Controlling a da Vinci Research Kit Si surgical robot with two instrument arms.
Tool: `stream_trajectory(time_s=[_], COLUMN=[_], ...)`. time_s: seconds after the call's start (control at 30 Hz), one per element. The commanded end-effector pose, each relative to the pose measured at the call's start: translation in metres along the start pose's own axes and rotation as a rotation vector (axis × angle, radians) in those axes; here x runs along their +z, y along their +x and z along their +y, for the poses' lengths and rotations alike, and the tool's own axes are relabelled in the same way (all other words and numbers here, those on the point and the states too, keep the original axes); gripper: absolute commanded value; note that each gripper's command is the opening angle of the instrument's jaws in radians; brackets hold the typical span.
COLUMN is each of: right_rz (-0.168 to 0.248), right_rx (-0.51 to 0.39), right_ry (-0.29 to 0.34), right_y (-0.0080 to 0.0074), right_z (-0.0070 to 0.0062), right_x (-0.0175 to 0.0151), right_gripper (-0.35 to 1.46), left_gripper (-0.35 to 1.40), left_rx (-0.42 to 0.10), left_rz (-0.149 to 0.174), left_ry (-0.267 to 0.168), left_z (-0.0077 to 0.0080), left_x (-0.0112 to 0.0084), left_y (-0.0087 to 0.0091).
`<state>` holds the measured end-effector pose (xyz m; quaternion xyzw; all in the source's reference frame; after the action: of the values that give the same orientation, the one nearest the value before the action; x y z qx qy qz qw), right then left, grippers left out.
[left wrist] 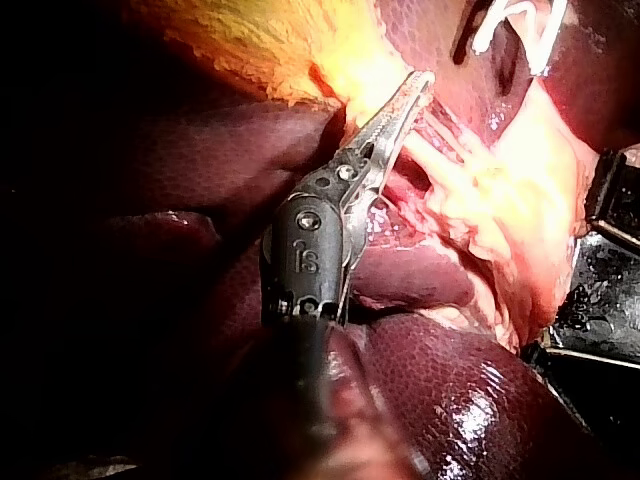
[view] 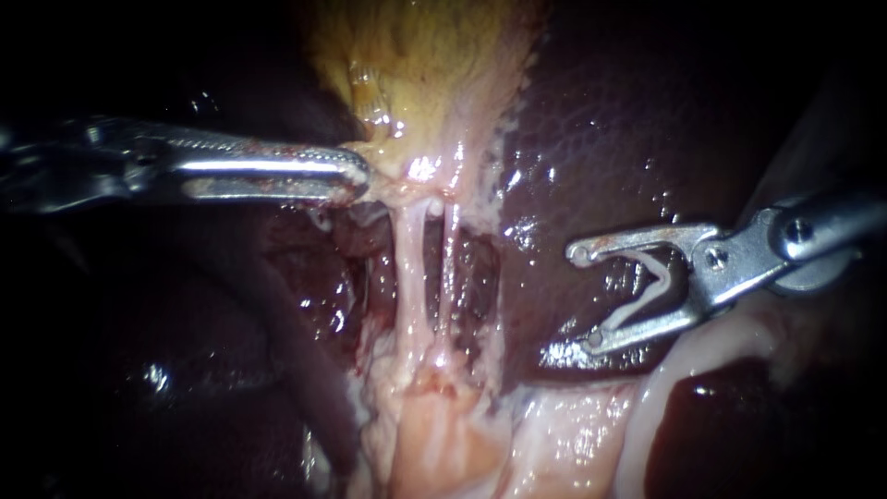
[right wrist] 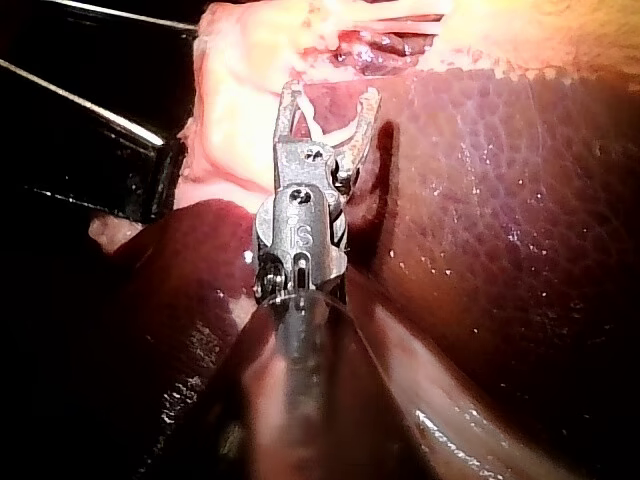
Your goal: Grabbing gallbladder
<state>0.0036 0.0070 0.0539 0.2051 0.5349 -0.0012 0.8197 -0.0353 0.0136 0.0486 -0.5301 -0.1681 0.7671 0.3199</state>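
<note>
While your left instrument [view: 356, 176] sits w/ its tip touching the lower edge of the gallbladder [view: 416, 65], the grab itself isn't made, as I read it. Its jaws lie together, and no tissue shows between them in the endoscope or left wrist view. The gallbladder is the yellow-pale sac at top centre, running out of view upward. From its narrow lower end two thin pale tubes [view: 411, 268] run down, taut, w/ dark liver [view: 628, 120] to either side. Your right instrument [view: 587, 296] hovers over the liver, well apart from the tubes. Its jaws stand wide but hold a white clip [view: 637, 301], each jaw touching a leg of it, so that side looks loaded and parked, not part of this step. Step in hand, by my judgement: tip at the target, bite not yet taken. Next move calls for you to part the left jaws, ease them onto the sac wall just above the narrow end, then close on a decent fold, keeping off the tubes right beside the tip. Too shallow a bite will likely slip; too low risks nipping a tube.
</note>
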Motion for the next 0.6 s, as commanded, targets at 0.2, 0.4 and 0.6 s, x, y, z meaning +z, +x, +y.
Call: stream_trajectory(time_s=[0.2,0.4,0.6], right_rz=[0.0,0.0,0.0], right_rx=[0.0,0.0,0.0], right_ry=[0.0,0.0,0.0], right_y=[0.0,0.0,0.0], right_z=[0.0,0.0,0.0], right_x=[0.0,0.0,0.0], right_gripper=[0.46,0.46,0.46], left_gripper=[0.26,0.58,0.66], left_rx=[0.007,0.025,0.032], left_rz=[0.0,-0.001,-0.001], left_ry=[-0.002,-0.003,-0.006], left_z=[0.0001,0.0,-0.0001], left_x=[-0.0002,-0.0004,-0.0007], left_y=[-0.0001,-0.0002,-0.0003])
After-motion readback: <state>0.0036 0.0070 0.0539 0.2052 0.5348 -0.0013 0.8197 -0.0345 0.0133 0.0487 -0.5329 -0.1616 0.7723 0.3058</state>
